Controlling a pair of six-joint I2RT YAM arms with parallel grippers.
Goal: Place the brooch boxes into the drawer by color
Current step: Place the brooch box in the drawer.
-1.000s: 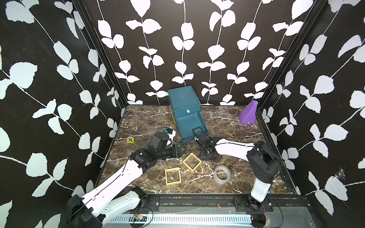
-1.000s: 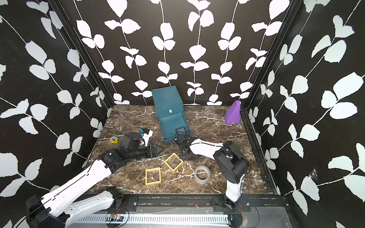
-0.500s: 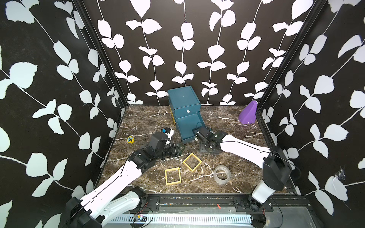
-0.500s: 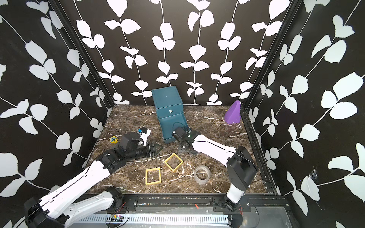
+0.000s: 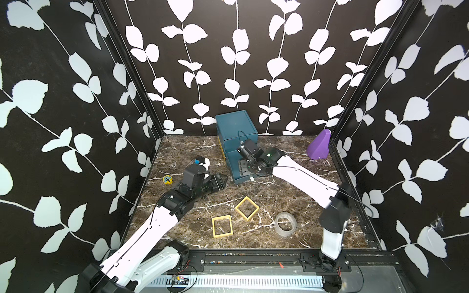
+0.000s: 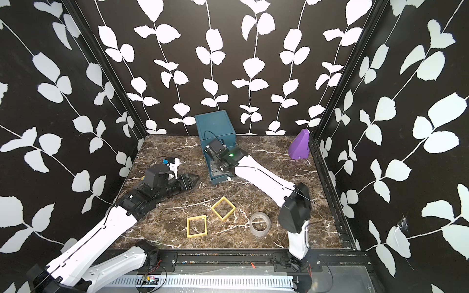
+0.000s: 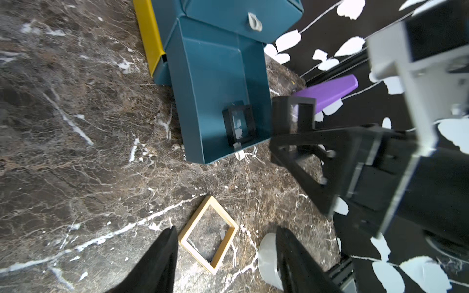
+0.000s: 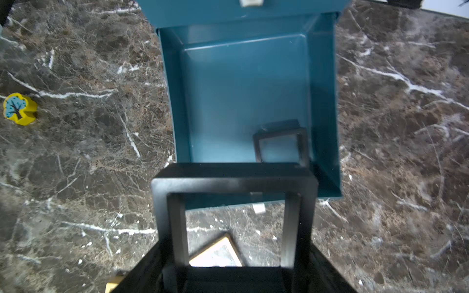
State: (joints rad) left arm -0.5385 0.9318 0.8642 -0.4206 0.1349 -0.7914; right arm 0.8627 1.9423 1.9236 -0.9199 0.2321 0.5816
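Right wrist view: right jaws grasp a black brooch box (image 8: 234, 181); the open drawer (image 8: 241, 96) lies beneath them; left jaws released.

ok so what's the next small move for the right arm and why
Probably lower the right gripper and let go: it holds a small black square frame box above the open teal drawer, where the other black frame box already lies.

A: Any text, labels or numbers to log?
B: None legible. The teal drawer (image 5: 236, 124) has plain faces.
A: Signs, marks?
B: Only a blue tree picture on the small yellow block (image 8: 19, 108) — no letters on it.
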